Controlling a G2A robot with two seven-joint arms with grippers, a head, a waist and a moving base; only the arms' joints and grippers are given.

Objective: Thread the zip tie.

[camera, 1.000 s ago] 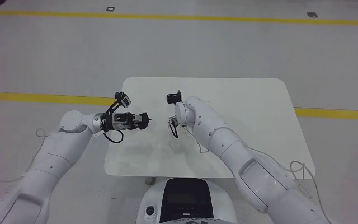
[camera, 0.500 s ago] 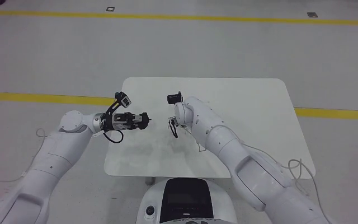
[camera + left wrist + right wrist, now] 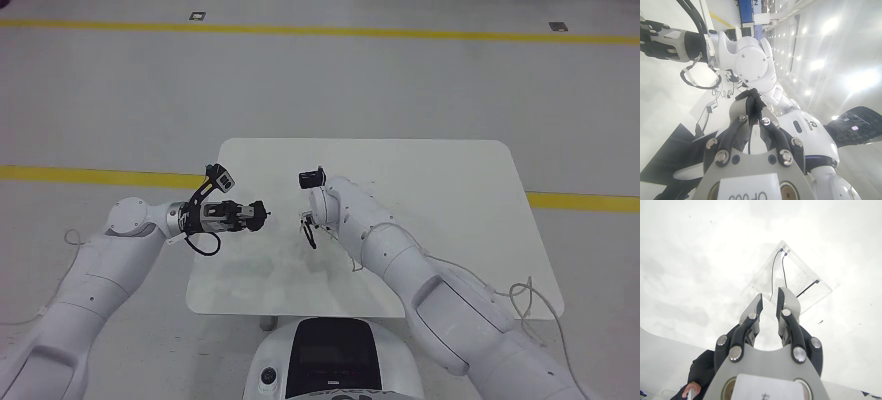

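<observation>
Two fingers of the left gripper (image 3: 753, 106) are pressed together on a thin black strip. It looks like a black plastic zip tie (image 3: 749, 140), though dark wrapping at the fingertips makes that hard to be sure of. Facing it, near but not touching, the right gripper (image 3: 770, 302) hangs partly spread with nothing between its pads. It points down over a clear square plastic tray (image 3: 802, 273) on the white table (image 3: 440, 190). Three more black zip ties (image 3: 772, 275) lie in that tray, and one of them has its tail ending just below the gap between the right fingers.
</observation>
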